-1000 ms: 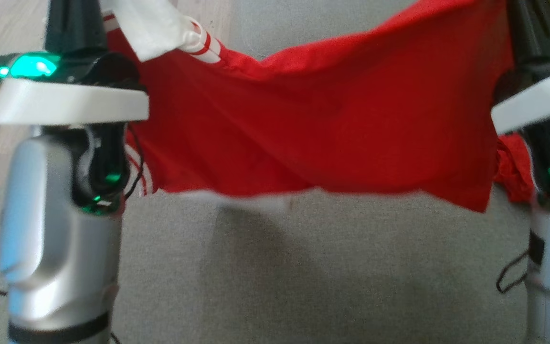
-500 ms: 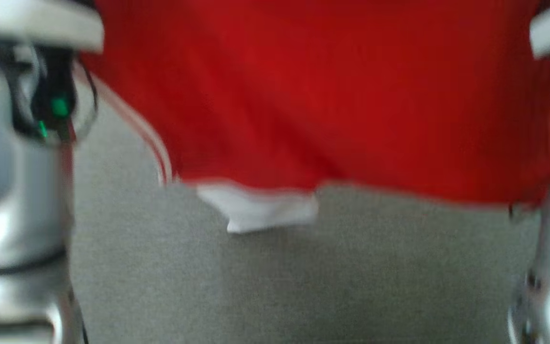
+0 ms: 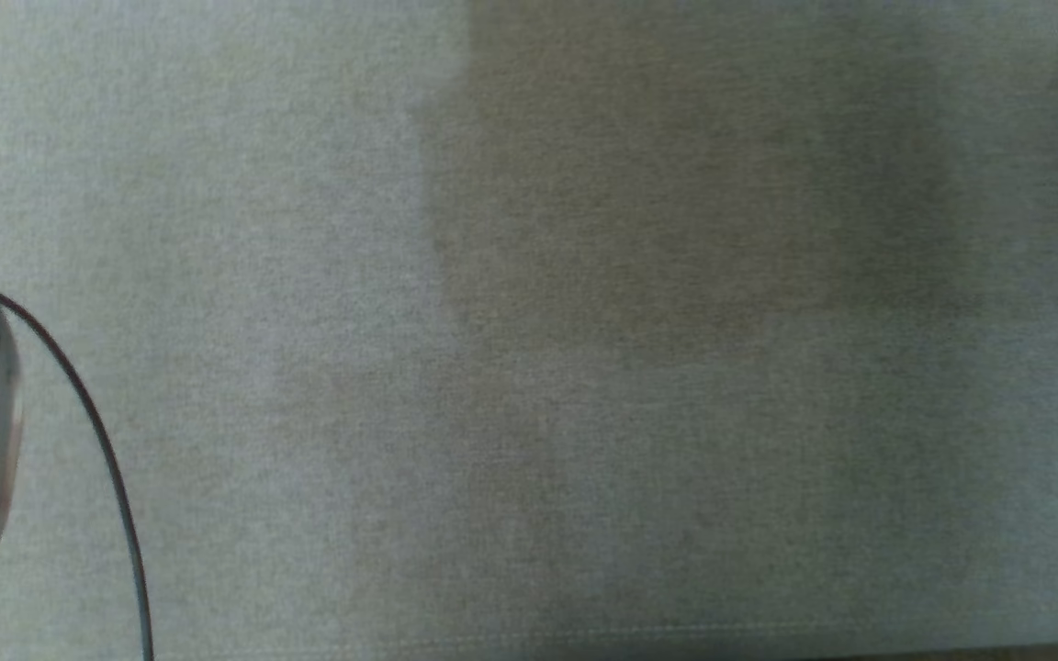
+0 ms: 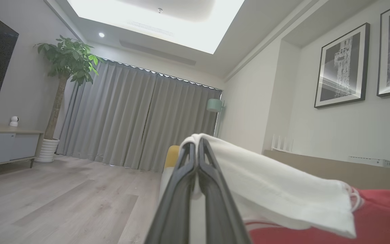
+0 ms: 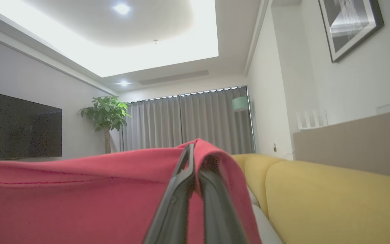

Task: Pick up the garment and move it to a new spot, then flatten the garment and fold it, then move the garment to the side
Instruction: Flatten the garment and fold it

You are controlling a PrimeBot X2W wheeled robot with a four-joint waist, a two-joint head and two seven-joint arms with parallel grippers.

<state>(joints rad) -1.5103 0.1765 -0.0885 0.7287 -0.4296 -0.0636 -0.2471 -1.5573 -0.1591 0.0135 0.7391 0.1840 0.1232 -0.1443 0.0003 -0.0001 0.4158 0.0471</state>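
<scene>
Over the grey cushion (image 3: 309, 367), the garment (image 5: 80, 189) is gripped by the left tool (image 4: 197, 145) and the right tool (image 5: 193, 150). It is now almost out of the head view, so carrying is presumed.

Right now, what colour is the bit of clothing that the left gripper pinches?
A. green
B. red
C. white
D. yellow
C: in the left wrist view the left gripper is shut on a white fold of the garment; the red part lies lower, to the side.
</scene>
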